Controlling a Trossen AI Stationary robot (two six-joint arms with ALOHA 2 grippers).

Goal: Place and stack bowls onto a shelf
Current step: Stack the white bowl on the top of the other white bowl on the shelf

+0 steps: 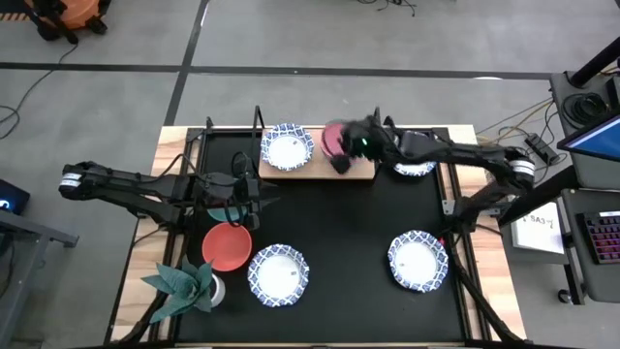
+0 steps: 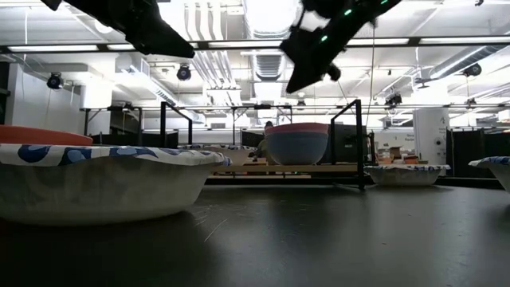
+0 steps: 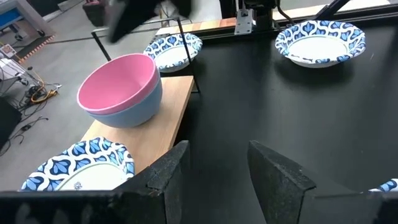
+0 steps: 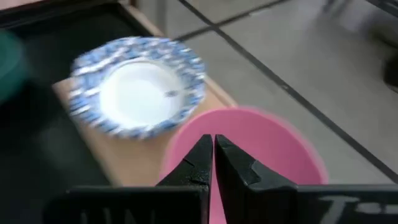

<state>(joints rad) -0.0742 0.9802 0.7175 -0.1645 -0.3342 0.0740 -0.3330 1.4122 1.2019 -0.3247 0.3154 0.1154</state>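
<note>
In the low view a patterned bowl point(image 2: 96, 179) sits nearest us at the bench's front. On the shelf point(image 1: 315, 172) at the back edge, we see the pink bowl point(image 3: 121, 87) nested in a blue bowl point(image 3: 134, 112). Our right gripper point(image 1: 341, 163) hangs just over its rim, jaws pinched together, empty. The left gripper point(image 1: 260, 196), jaws apart, waits near the red bowl point(image 1: 227, 246), closest for the next pick.

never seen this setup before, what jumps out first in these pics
The pink bowl nested in a blue bowl on the shelf, beside a patterned bowl, with the right pincer shut just above it. The left pincer hangs open over the black table, near a red bowl.
</note>
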